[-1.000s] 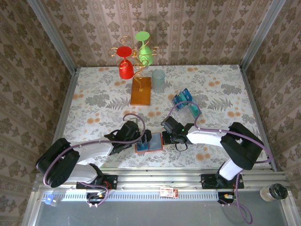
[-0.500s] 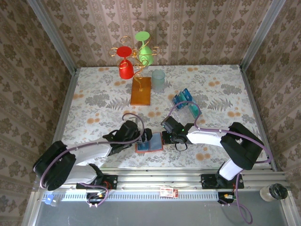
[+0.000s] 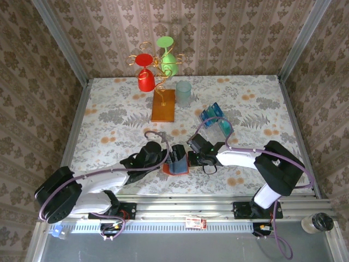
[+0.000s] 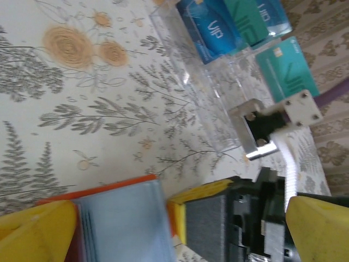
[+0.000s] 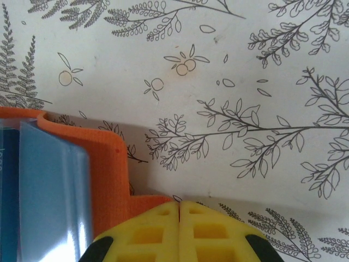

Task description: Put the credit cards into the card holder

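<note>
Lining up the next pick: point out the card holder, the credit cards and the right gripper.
card holder [image 5: 112, 169], right wrist view, on its orange cover.
credit cards [image 4: 212, 30], left wrist view, on the blue card's face.
right gripper [image 5: 179, 207], right wrist view, where the yellow fingertips meet.

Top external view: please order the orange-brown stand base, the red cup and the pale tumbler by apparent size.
Largest: orange-brown stand base.
Then red cup and pale tumbler; these two look close, so their order is unsure.
</note>
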Motion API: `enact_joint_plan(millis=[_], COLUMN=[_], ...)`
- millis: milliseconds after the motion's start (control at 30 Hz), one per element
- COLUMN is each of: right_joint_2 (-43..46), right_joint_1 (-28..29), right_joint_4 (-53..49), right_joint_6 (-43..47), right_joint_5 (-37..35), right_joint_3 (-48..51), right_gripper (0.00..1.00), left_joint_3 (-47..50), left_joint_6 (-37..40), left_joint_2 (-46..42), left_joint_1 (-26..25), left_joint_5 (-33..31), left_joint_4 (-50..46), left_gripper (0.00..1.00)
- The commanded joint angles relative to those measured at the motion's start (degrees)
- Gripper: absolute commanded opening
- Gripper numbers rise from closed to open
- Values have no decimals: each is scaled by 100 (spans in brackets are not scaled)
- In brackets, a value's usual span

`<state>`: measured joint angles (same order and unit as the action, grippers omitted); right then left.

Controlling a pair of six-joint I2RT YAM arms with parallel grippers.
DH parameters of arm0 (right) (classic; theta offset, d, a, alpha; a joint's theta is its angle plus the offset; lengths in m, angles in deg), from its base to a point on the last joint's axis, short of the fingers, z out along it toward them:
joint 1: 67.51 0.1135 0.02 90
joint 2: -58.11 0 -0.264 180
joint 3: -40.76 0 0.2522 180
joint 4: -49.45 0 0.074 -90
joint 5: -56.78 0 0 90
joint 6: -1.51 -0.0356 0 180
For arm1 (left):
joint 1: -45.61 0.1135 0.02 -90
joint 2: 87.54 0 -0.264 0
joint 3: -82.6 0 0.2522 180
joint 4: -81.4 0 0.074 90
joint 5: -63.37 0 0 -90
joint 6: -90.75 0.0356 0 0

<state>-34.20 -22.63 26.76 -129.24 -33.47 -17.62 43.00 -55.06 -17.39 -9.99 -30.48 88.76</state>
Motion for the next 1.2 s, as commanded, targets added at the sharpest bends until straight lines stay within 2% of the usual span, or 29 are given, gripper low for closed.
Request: enact_joint_plan(millis=[0, 267, 467, 567, 767, 967, 1167], right_joint_2=[15, 292, 808, 1137, 1909, 2682, 3180], right_joint_1=[-161, -606, -864, -961, -1066, -1165, -1261], right_joint_4=[193, 364, 18, -237, -416, -482, -656], right_joint_6=[-91, -178, -196, -205, -387, -562, -569], right_joint_5=[141, 441, 435, 378, 218, 159, 178], right_joint_3=[-69, 113, 221, 301, 738, 1185, 1272], right_gripper=[0, 1, 37, 43, 43, 38, 35], left_joint_3=[-199, -373, -501, -492, -668, -860, -642], left_joint_6=[-218, -421, -473, -559, -623, -628, -570], left_joint_2=[227, 951, 1362, 1498, 1938, 2496, 2807], left_joint_1=[-152, -367, -473, -508, -529, -585, -602], left_joint_5=[-44, -64, -233, -395, -590, -682, -923], left_joint_4=[314, 903, 1021, 1096, 1161, 1325, 1626], left_gripper=[100, 100, 100, 100, 100, 100, 100])
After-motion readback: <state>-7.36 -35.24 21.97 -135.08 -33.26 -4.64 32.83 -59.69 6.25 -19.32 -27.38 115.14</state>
